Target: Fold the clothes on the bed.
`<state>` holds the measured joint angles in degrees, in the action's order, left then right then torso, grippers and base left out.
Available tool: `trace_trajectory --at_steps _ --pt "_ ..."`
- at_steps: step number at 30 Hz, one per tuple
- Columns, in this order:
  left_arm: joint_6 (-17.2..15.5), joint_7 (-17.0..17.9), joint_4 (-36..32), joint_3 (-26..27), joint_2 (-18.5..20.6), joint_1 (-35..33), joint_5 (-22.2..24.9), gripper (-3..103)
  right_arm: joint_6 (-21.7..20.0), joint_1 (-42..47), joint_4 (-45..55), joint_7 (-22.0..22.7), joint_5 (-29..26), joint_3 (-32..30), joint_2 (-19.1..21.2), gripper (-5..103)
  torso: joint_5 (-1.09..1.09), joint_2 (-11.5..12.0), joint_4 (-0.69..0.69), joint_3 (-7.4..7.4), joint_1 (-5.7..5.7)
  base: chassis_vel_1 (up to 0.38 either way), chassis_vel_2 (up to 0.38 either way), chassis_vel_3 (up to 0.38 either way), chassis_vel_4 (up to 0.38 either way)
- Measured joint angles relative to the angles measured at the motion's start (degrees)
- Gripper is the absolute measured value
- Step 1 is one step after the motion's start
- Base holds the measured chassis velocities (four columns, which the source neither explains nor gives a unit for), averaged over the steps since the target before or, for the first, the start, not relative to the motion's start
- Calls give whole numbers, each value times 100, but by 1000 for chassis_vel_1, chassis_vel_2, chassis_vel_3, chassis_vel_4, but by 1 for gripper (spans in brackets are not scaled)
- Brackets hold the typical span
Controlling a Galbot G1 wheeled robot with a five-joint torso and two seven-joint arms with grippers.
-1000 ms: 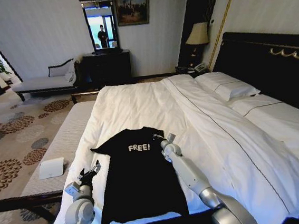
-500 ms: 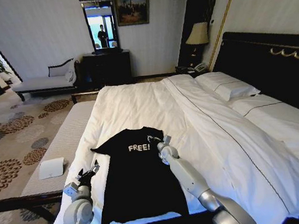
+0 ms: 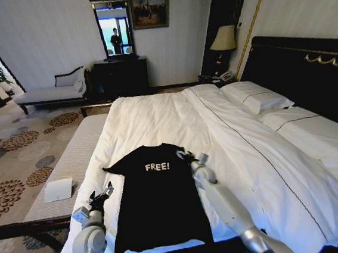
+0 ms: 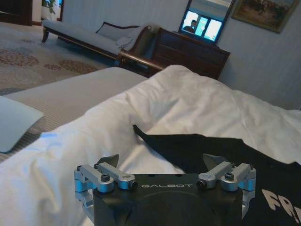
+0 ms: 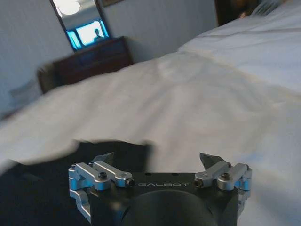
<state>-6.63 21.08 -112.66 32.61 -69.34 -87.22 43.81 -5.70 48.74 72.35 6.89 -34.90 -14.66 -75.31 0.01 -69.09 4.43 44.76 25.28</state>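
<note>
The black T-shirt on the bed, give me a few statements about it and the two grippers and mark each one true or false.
1. The black T-shirt lies spread flat on the bed. True.
2. The lettering on its chest reads STOP. False: it reads FREE!.
3. The right gripper is at the shirt's right sleeve, fingers open. True.
4. The left gripper is shut on the shirt's hem. False: it is open, beside the shirt's left edge, holding nothing.
5. The shirt is folded in half. False: it is unfolded, both sleeves out.
</note>
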Motion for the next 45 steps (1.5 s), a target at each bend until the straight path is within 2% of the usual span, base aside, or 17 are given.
trace_trajectory --at_steps 1,4,12,28,31,33,40,43,45 --pt "0 2 2 -53 9 26 -2 100 138 81 -183 -101 335 -83 78 99 0 0 0 0 0 0 0 0 0" --pt "0 17 -9 -141 13 55 -14 100 432 196 -444 -292 800 -158 176 100 -1 0 0 0 0 0 0 0 0" --pt "0 26 -72 -148 3 0 -40 100 481 286 -372 -352 934 -17 201 100 -2 0 -2 0 0 0 0 0 0" --pt "0 20 -113 -5 18 -26 46 100 480 415 272 -327 1238 777 252 100 -2 0 -2 0 0 0 0 0 0" --pt "0 17 -114 27 17 -26 54 100 602 483 249 -332 1689 937 311 100 -2 0 -3 0 0 0 0 0 0" --pt "0 15 -113 32 19 -23 57 100 643 511 251 -335 1754 938 327 100 -2 0 -2 0 0 0 0 0 0" --pt "-1 9 2 -16 44 85 104 100 498 642 673 -165 1165 597 313 100 -2 0 -2 0 0 0 0 0 0" --pt "-10 5 133 -67 70 228 213 100 398 757 912 -117 954 394 350 100 -2 0 -3 0 0 0 0 0 0" --pt "-57 6 370 -94 107 487 447 100 363 934 1068 -101 893 218 408 100 -1 0 -2 0 0 0 0 0 0"
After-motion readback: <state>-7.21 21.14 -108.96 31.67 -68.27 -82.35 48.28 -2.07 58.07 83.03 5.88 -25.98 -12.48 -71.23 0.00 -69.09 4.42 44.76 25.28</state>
